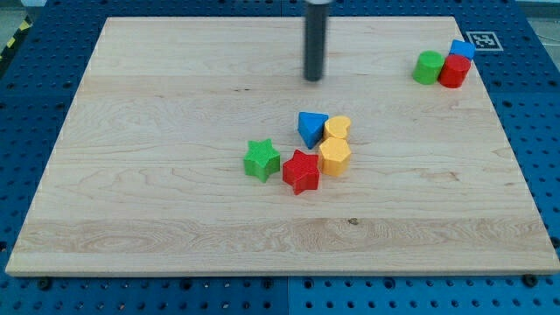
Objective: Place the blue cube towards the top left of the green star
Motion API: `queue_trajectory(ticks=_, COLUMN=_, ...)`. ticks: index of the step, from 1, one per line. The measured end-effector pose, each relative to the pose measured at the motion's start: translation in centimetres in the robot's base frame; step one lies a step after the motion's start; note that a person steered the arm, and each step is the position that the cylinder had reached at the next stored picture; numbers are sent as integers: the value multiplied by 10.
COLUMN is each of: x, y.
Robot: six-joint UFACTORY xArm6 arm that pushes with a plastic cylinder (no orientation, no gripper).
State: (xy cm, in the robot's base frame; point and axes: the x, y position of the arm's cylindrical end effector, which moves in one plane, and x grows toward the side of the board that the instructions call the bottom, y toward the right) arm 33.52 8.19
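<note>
The blue cube (463, 49) sits at the board's top right corner, touching a red cylinder (454, 71) and next to a green cylinder (428, 67). The green star (262, 160) lies near the board's middle, left of a red star (301, 171). My tip (314, 79) is on the board near the view's top centre, well left of the blue cube and above and to the right of the green star. It touches no block.
A blue triangle (311, 128), a yellow heart (338, 129) and a yellow hexagon (334, 157) cluster right of the green star, against the red star. The wooden board (131, 175) lies on a blue pegboard table. A marker tag (483, 39) sits beyond the top right corner.
</note>
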Motion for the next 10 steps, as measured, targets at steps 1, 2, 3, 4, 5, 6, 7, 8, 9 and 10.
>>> queue_trajectory(ticks=1, x=4, y=89)
queue_trajectory(ticks=2, x=41, y=174)
queue_trajectory(ticks=3, x=80, y=251)
queue_trajectory(ticks=4, x=81, y=264)
queue_trajectory(ticks=5, x=61, y=263)
queue_trajectory(ticks=6, x=0, y=259)
queue_trajectory(ticks=7, x=-47, y=238)
queue_trajectory(ticks=8, x=-49, y=178)
queue_trajectory(ticks=9, x=-40, y=99)
queue_trajectory(ticks=10, x=-40, y=59)
